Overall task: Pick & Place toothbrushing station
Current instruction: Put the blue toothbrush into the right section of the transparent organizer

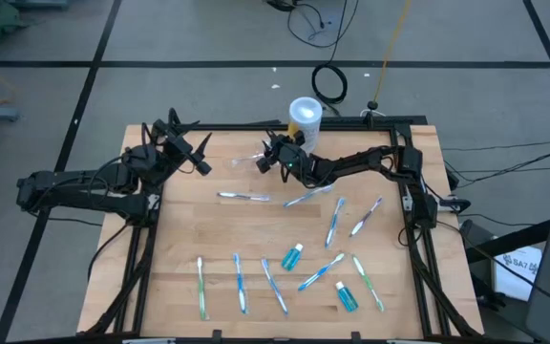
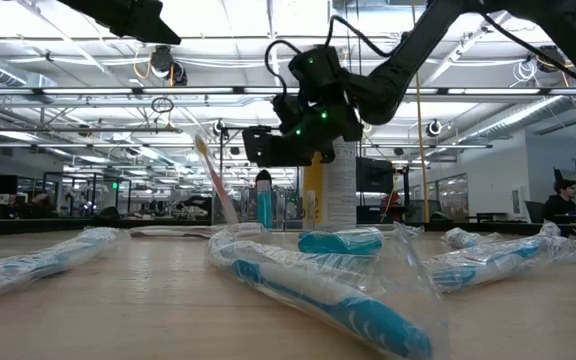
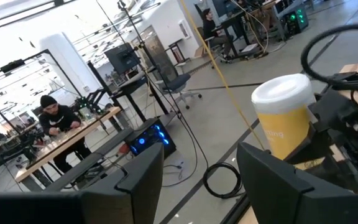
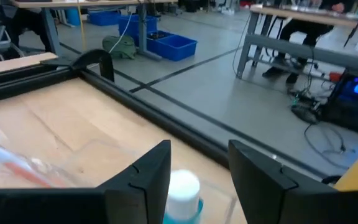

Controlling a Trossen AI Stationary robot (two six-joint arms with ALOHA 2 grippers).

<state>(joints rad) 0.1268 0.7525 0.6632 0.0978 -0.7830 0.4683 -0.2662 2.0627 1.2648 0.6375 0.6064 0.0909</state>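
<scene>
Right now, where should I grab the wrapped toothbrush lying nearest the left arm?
Probably mid-handle on the wrapped toothbrush, coming straight down from above. It lies flat on the table, long and thin, so closing across its narrow width should hold best.

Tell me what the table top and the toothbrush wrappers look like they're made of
Table top: pale wood with a matte finish, judging by its grain lines and plank seams. Toothbrush wrappers: thin clear plastic film, likely, since they look glossy and crinkled and the blue brushes show through.
</scene>
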